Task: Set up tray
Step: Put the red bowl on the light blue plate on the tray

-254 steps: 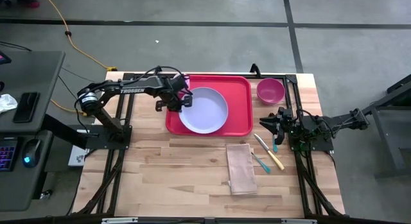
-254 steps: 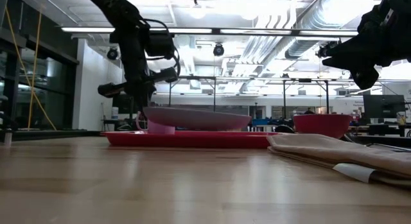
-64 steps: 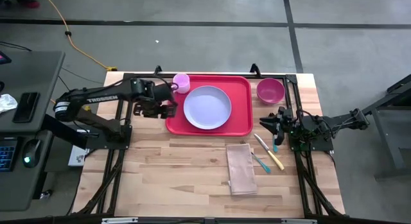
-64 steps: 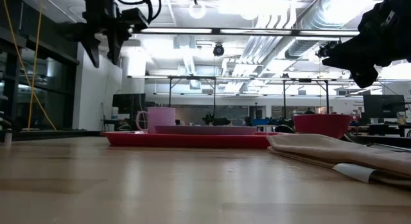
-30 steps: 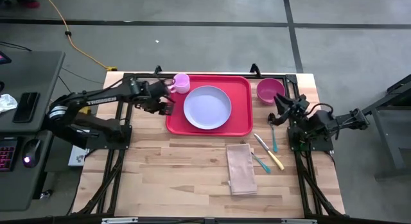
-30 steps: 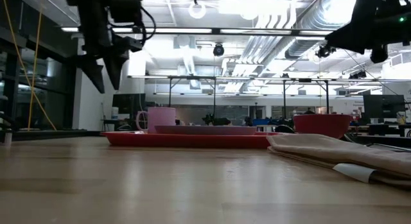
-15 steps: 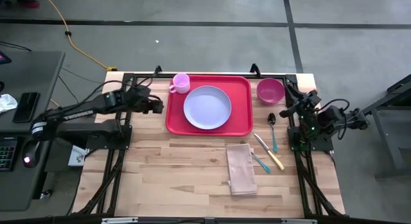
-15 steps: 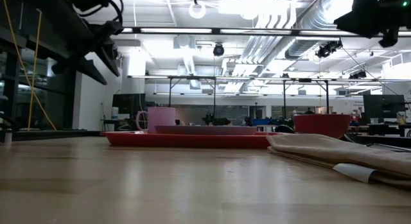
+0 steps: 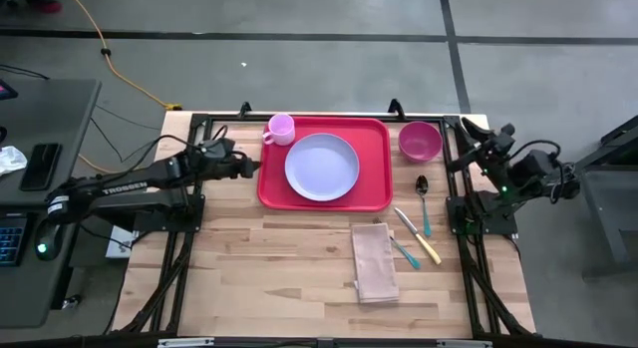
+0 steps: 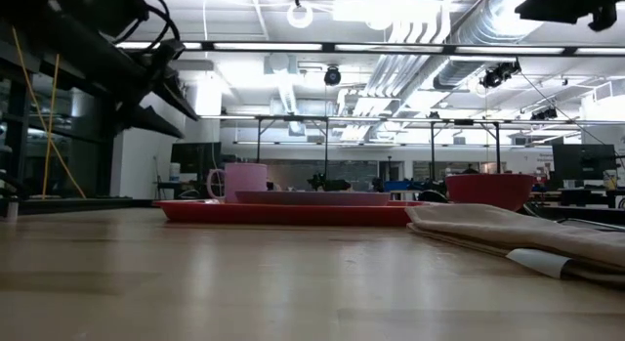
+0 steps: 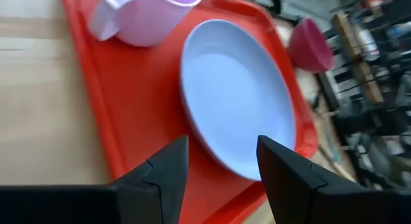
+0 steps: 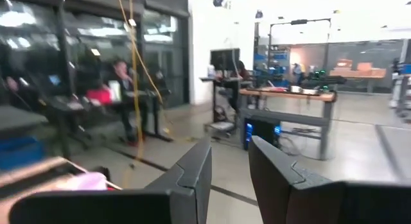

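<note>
Tray (image 9: 324, 164) lies at the far middle of the surface, now carrying the lavender plate (image 9: 321, 167) and pink mug (image 9: 281, 128). The left gripper (image 9: 247, 167) has drawn back off its left edge, jaws parted and empty; the right gripper (image 9: 477, 141) has lifted from the spoon (image 9: 423, 193), jaws narrowly apart. Bowl (image 9: 420, 141), cutlery and napkin (image 9: 374, 261) remain off the tray, so much is left.

left end effector (image 9: 249, 168) withdrew off tray (image 9: 374, 159) | right end effector (image 9: 469, 139) lifted from spoon (image 9: 424, 193)
</note>
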